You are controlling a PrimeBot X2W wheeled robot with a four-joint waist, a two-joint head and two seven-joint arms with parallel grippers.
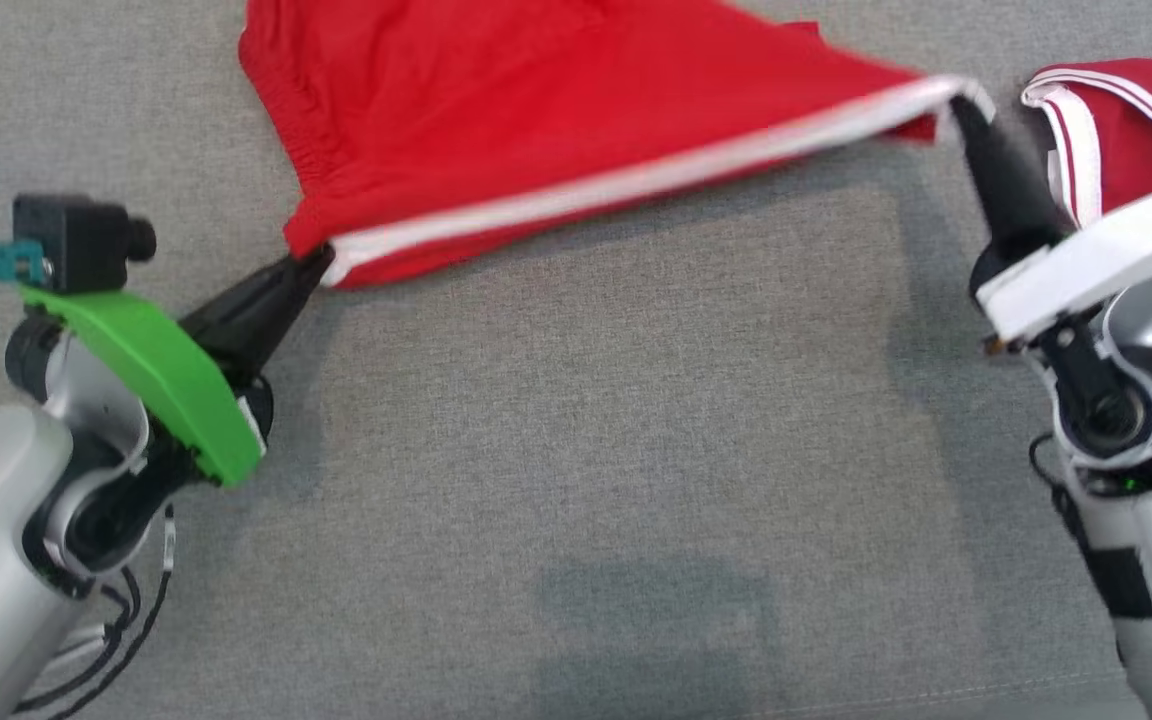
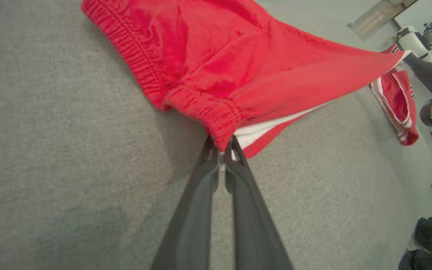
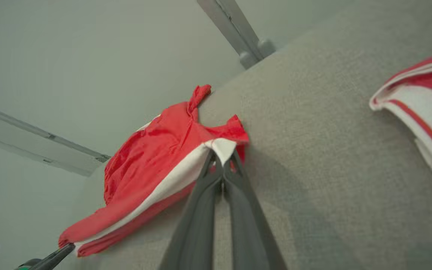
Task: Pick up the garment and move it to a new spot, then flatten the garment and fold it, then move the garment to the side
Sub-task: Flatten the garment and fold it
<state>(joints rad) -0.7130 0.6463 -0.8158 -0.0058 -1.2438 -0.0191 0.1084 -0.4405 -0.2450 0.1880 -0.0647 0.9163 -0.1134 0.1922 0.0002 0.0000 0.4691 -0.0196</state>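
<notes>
Red fabric with a white side stripe forms the garment [image 1: 536, 110], spread across the far part of the grey upholstered surface [image 1: 586, 450]. The left gripper [image 1: 314, 264] is clamped on its waistband corner and the right gripper [image 1: 963, 102] on its hem corner, tensioning the striped edge, presumably for flattening. The long axis runs left to right, waistband leftward. A second striped garment [image 1: 1106, 130] lies at far right.
</notes>
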